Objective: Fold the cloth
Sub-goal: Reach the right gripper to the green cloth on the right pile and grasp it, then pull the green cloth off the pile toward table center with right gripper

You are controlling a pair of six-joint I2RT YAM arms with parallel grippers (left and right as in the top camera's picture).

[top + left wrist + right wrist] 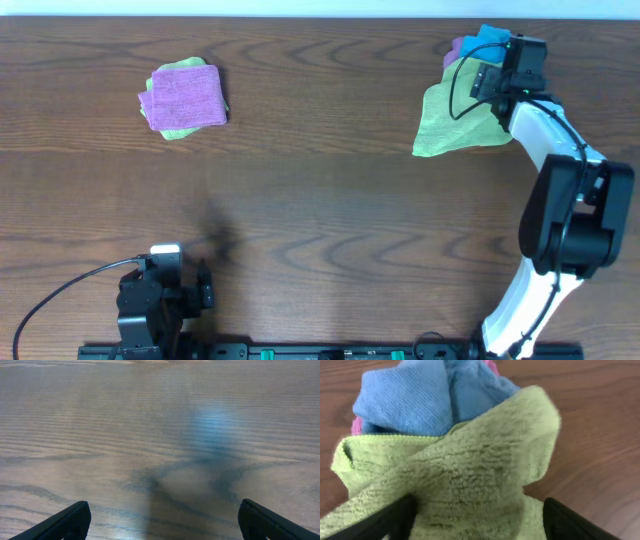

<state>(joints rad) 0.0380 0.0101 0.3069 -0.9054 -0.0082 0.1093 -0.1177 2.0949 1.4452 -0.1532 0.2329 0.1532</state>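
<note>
Our right claw [480, 521] spread over green cloth [470, 475] | left claw [160, 520] spread, idle | risk: we drag touching blue cloth [410, 400] along

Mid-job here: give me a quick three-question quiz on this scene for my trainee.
1. True or false: the left hand is gripping a cloth.
2. Which cloth lies between the fingers of the right hand? A blue, B green, C pink.
3. Fill in: the top layer of the folded stack is ____.
Key: 1 false, it is open over bare table. 2 B, the green cloth. 3 purple.
</note>
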